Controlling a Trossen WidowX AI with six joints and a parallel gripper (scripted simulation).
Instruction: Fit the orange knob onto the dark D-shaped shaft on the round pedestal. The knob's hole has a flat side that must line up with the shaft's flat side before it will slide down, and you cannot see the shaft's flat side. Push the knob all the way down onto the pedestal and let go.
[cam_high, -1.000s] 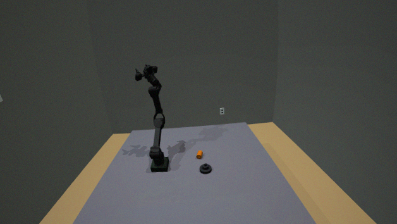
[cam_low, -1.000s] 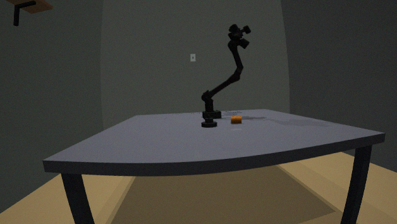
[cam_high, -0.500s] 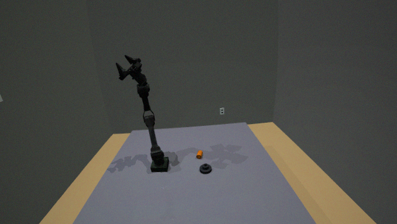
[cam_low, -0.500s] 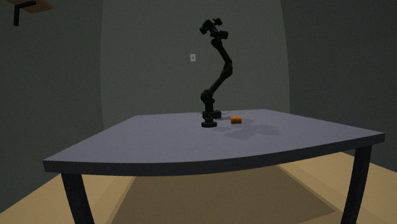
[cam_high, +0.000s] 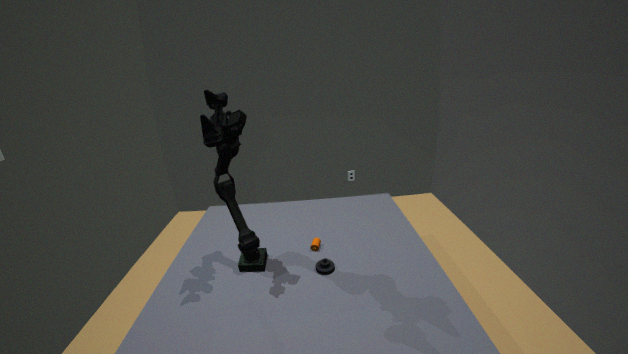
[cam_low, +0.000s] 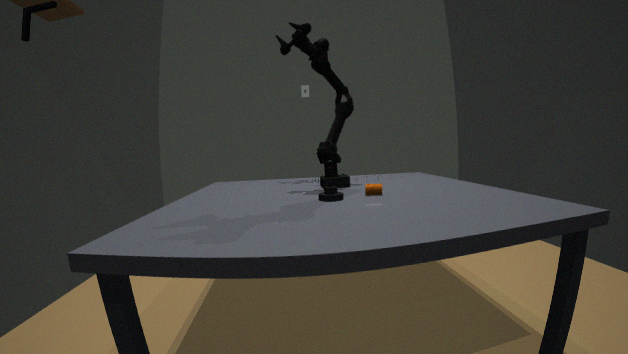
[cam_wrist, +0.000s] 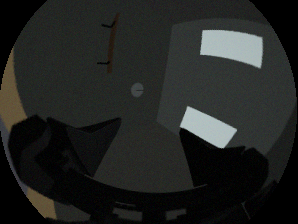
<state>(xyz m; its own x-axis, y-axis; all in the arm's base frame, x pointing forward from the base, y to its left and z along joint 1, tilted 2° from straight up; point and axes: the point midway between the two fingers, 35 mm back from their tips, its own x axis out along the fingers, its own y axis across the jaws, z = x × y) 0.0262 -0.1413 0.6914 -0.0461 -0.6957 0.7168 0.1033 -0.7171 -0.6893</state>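
The orange knob (cam_high: 315, 244) (cam_low: 373, 189) lies on its side on the grey table top, apart from the pedestal. The round dark pedestal (cam_high: 325, 269) (cam_low: 331, 198) stands on the table with its short shaft (cam_high: 325, 261) pointing up and bare. The shaft's flat side cannot be made out. My gripper (cam_high: 204, 104) (cam_low: 283, 30) (cam_wrist: 152, 125) is open and empty, raised high above the table and far from the knob and pedestal. Its fingers point up and away from the table. Neither knob nor pedestal shows in the wrist view.
The arm's base (cam_high: 252, 261) (cam_low: 335, 181) stands on the table (cam_high: 280, 325) (cam_low: 450, 220), to the left of the pedestal in the top view. The arm's shadows fall across the table top. The wrist view shows walls and two bright panels (cam_wrist: 232, 47) (cam_wrist: 207, 127).
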